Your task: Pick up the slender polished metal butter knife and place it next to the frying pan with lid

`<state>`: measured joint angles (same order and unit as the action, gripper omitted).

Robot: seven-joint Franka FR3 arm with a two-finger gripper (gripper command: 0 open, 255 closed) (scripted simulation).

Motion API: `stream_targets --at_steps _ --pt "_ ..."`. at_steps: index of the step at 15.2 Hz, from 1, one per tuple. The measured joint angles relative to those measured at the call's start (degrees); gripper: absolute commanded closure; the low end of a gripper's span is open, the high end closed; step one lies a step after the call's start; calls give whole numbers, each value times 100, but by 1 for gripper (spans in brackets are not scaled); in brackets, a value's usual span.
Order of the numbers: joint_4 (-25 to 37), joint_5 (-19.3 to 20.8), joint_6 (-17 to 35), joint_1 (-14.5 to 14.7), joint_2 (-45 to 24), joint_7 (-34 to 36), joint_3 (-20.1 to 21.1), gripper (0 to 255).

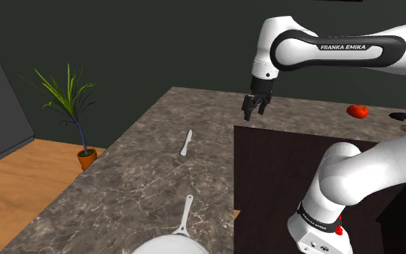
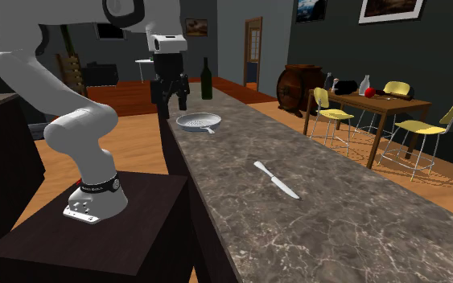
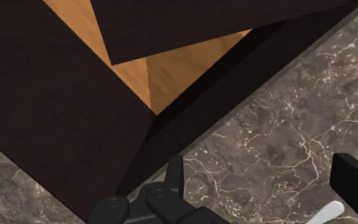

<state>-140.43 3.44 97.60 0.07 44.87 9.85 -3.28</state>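
Note:
The butter knife (image 1: 187, 142) is slim and pale and lies flat on the dark marbled counter (image 1: 136, 187); it appears again as the knife (image 2: 276, 179). The pale frying pan (image 2: 198, 121) rests further along the same counter, cut off at the shoulder view's bottom edge as the pan (image 1: 176, 242). My black gripper (image 1: 255, 107) hangs open high above the counter's edge beside the stand, apart from both. The gripper (image 2: 170, 92) holds nothing. In the wrist view the gripper (image 3: 266, 181) has its fingers wide apart over marble, with a small white tip (image 3: 327, 210) low between them.
The dark box stand (image 1: 302, 173) is set apart from the counter. A red tomato (image 1: 358, 110) lies beyond it. A potted plant (image 1: 71, 108) stands on the wooden floor. A dark bottle (image 2: 207, 79), a barrel (image 2: 301, 84) and a dining table with yellow chairs (image 2: 377, 104) are farther off.

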Motion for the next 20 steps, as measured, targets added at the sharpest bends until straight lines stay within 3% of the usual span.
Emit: stream_targets --at_steps 3,11,20 --pt "-25 -65 228 -15 -211 262 122 0" --pt "237 -258 1387 -200 -1646 1884 764 0" --pt "1493 38 2253 -432 -3842 3857 1278 0"
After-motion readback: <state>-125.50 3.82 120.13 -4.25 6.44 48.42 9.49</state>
